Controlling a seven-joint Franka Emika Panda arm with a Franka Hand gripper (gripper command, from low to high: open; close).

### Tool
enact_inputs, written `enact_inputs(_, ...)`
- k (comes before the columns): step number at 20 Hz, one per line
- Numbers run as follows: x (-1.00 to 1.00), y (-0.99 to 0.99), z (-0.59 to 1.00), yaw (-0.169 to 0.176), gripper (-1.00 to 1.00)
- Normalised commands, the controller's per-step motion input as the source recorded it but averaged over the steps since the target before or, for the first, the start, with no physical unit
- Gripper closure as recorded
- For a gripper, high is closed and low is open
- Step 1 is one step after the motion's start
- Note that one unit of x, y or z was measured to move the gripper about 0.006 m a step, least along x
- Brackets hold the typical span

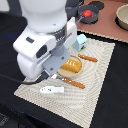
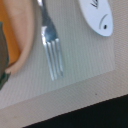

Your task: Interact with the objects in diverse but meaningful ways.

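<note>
Woven placemat (image 1: 100, 75) under arm (image 1: 42, 42), pointing down above fork (image 2: 51, 47).

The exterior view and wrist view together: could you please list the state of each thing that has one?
Gripper: low over the mat, open or shut cannot be told.
Bread loaf: lying on the round plate.
Milk carton: upright.
Fish piece: flat on the mat.
Fork: flat beside the plate.
Knife: flat.
Tomato: off the mat.

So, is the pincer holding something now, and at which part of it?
It cannot be told: the pincer is hidden behind the arm in the exterior view, and the wrist view shows only the fork lying loose on the placemat, beside the fish piece and the plate's rim.
</note>
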Motion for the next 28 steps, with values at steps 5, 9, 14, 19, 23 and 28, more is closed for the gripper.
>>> enact_inputs(5,-0.04,-0.35,-0.26,0.153,-1.0)
enact_inputs(9,-0.03,-0.38,-0.3,0.143,-1.0)
enact_inputs(14,0.13,-0.2,-0.24,0.095,-1.0)
enact_inputs(19,0.24,-0.21,-0.23,0.064,-1.0)
enact_inputs(23,0.58,-0.02,-0.03,0.018,-1.0)
enact_inputs(28,0.42,-0.11,-0.13,0.017,-1.0)
